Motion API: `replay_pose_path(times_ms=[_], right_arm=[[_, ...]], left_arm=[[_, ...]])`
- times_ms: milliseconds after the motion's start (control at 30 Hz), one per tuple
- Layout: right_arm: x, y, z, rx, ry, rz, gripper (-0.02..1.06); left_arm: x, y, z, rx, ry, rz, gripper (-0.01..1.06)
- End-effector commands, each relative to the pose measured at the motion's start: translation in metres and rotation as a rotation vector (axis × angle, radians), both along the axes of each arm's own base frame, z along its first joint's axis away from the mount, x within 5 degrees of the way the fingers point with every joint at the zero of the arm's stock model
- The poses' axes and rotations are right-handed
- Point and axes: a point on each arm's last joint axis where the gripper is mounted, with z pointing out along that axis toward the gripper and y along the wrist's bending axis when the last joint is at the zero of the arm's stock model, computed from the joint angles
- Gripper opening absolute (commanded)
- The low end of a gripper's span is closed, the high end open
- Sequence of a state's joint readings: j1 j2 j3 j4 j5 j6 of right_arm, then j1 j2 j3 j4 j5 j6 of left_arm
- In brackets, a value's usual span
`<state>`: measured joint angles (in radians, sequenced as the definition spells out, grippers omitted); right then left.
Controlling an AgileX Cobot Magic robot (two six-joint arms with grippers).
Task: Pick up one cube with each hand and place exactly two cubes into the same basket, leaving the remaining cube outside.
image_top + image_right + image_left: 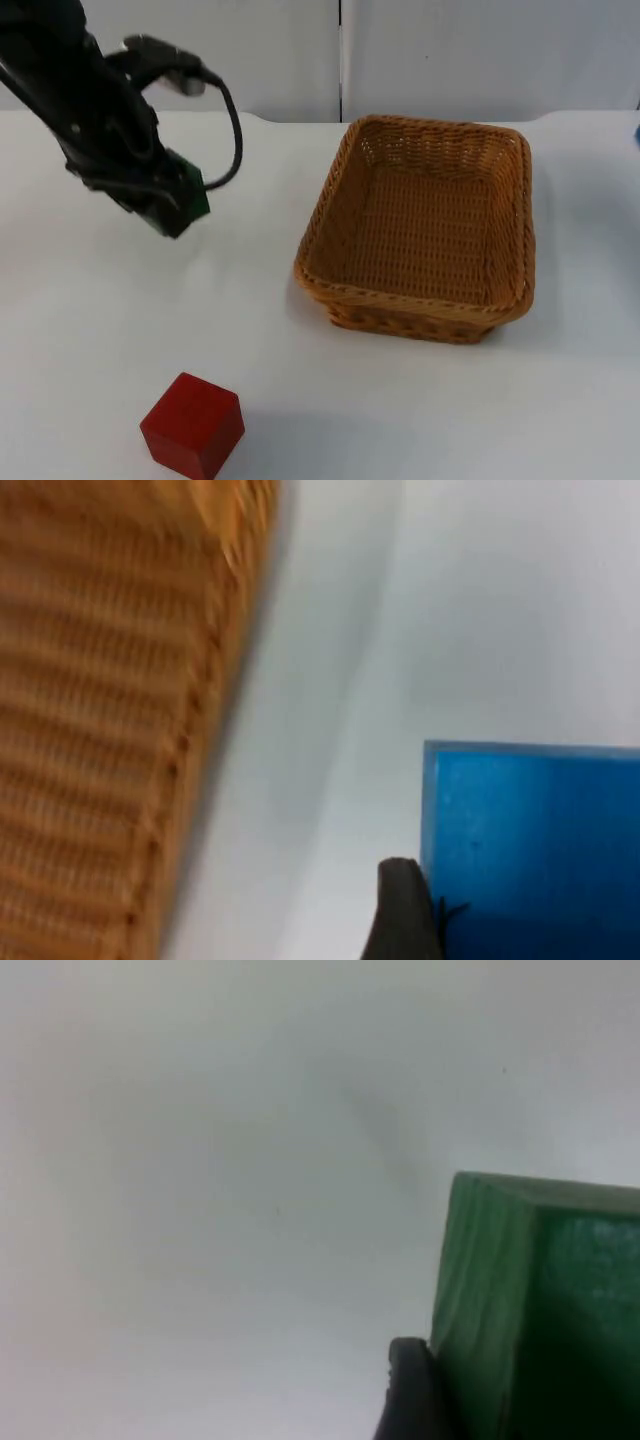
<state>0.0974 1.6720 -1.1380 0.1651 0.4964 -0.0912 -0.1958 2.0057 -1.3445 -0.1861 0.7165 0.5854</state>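
The green cube (185, 200) sits between the left jaws, lifted off the surface. The blue cube (530, 850) sits between the right jaws, just beside the basket (420, 232), a woven tan tray standing upright. The red cube (192, 425) rests on the surface, well apart from both jaws.

The basket (420, 230) is woven from tan wicker – bumpy and rough all over, with a thick twisted rim – and it sits on a white table (80, 320) that looks smooth and a little shiny. Well away from the basket, the red cube (193, 424) has flat, smooth, painted-looking sides with a dull finish. The green cube (540, 1300) shows faint wood grain under its paint, and next to the basket's wall the blue cube (530, 850) looks very smooth and even – like painted wood or plastic, hard to tell which.
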Motion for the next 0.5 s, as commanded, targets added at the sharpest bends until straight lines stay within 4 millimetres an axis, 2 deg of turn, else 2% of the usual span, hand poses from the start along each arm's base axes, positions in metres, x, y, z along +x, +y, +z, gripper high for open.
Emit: replay_pose_path(times_ms=[0,67,100,267,300,467], right_arm=[[-0.011,-0.002,0.025,-0.005,-0.063,0.009,0.0],[-0.024,-0.003,0.053,0.002,-0.142,0.009,0.0],[-0.024,-0.003,0.053,0.002,-0.142,0.009,0.0],[-0.063,-0.007,0.112,0.019,-0.319,0.011,0.0],[-0.063,-0.007,0.112,0.019,-0.319,0.011,0.0],[-0.096,-0.01,0.146,0.028,-0.411,0.016,0.0]], left_arm=[[-0.003,0.0,0.016,-0.005,-0.025,0.014,0.0],[-0.006,0.002,0.033,-0.012,-0.06,0.035,0.0],[-0.006,0.002,0.033,-0.012,-0.06,0.035,0.0],[-0.02,0.004,0.084,-0.041,-0.168,0.04,0.0],[-0.02,0.004,0.084,-0.041,-0.168,0.04,0.0],[-0.041,0.008,0.137,-0.087,-0.293,0.072,0.0]])
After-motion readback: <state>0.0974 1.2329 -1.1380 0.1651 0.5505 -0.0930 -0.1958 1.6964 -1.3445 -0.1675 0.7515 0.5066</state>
